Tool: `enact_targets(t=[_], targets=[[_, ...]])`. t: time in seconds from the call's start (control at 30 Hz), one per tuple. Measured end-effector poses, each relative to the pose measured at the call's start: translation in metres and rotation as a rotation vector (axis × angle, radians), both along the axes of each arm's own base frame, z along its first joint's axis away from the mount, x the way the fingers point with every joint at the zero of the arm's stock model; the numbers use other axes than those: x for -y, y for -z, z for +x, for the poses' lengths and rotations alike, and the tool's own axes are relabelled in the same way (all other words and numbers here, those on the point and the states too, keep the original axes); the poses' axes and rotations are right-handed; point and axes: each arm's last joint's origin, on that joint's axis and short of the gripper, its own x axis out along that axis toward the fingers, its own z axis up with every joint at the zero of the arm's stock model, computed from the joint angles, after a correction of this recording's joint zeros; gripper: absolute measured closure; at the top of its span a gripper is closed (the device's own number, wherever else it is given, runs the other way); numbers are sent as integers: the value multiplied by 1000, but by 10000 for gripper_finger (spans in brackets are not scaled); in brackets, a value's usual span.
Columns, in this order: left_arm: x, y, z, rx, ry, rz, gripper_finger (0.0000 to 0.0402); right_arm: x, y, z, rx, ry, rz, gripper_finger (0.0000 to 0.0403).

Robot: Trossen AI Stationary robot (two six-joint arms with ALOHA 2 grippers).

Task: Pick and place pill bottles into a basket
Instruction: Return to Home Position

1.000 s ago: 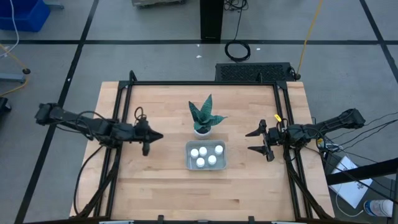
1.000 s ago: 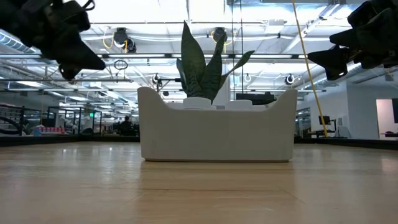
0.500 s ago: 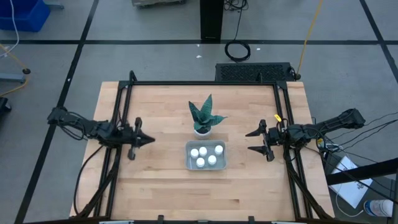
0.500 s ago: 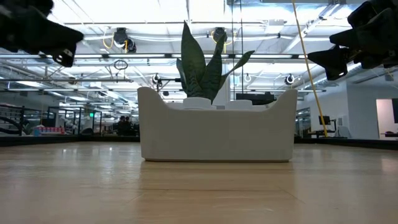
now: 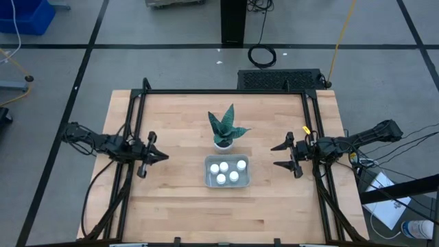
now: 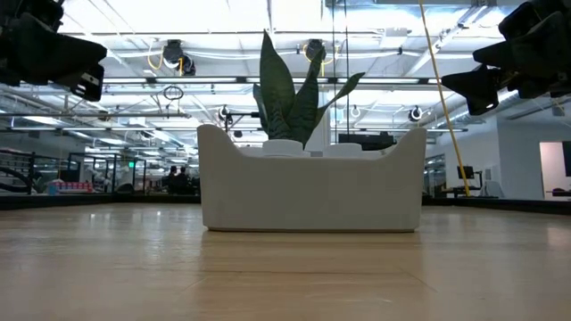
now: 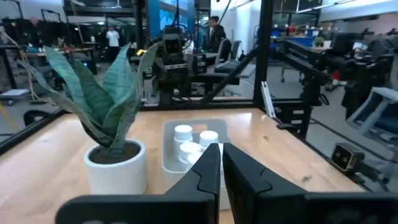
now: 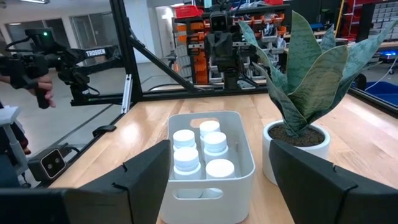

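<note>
The pale grey-blue basket (image 5: 227, 172) sits in the middle of the table, in front of the potted plant. Several white pill bottles (image 5: 224, 171) stand upright inside it; they also show in the right wrist view (image 8: 200, 153) and in the left wrist view (image 7: 188, 144). My left gripper (image 5: 162, 156) hangs shut and empty above the table's left side, pointing toward the basket. My right gripper (image 5: 276, 156) hangs open and empty above the table's right side, fingers toward the basket.
A small white pot with a green spiky plant (image 5: 225, 130) stands just behind the basket. Black frame rails (image 5: 136, 123) run along the table's left, right and far edges. Bare wood lies in front of the basket. A person's hand (image 8: 43, 93) shows beyond the table.
My left gripper has drawn back toward the table's left edge, away from the basket, and stays shut. My right gripper has kept still. The basket and bottles have not moved.
</note>
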Motion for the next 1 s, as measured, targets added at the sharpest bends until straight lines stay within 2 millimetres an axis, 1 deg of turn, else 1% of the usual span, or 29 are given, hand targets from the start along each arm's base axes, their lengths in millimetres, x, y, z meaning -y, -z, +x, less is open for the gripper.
enact_targets(t=[0.13,0.33,1.0], targets=[[-1,0,0,3,-37,3,376,0,0,0,-1,1,0,138],[-3,-1,0,0,-105,-61,376,0,0,0,-1,1,0,138],[-3,-1,0,-1,-106,-68,376,0,0,0,0,1,0,138]])
